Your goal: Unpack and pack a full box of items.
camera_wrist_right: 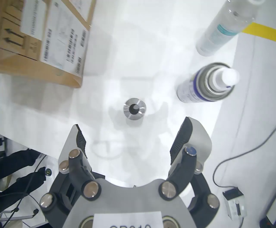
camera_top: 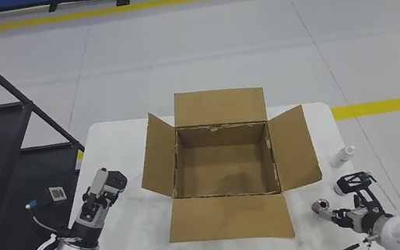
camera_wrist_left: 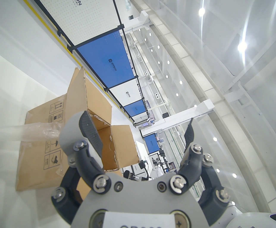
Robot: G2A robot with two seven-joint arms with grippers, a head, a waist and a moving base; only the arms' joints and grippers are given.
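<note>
An open cardboard box [camera_top: 225, 160] stands in the middle of the white table [camera_top: 130, 207], all flaps folded out and its inside looking bare. My left gripper [camera_top: 107, 183] is to the left of the box, open and holding nothing; the left wrist view has its fingers [camera_wrist_left: 89, 129] spread in front of the box [camera_wrist_left: 38, 151]. My right gripper [camera_top: 357, 180] hangs open over the table's front right corner. Just ahead of the right gripper [camera_wrist_right: 132, 126] a small metal cylinder [camera_wrist_right: 134, 108] stands on the table, apart from the fingers.
A spray can [camera_wrist_right: 204, 84] with a white nozzle and a clear bottle [camera_wrist_right: 224, 28] stand near the table's right edge, beyond the cylinder [camera_top: 322, 205]. The bottle [camera_top: 342, 155] is close to the box's right flap [camera_top: 294, 145]. A black frame [camera_top: 5, 85] rises on the left.
</note>
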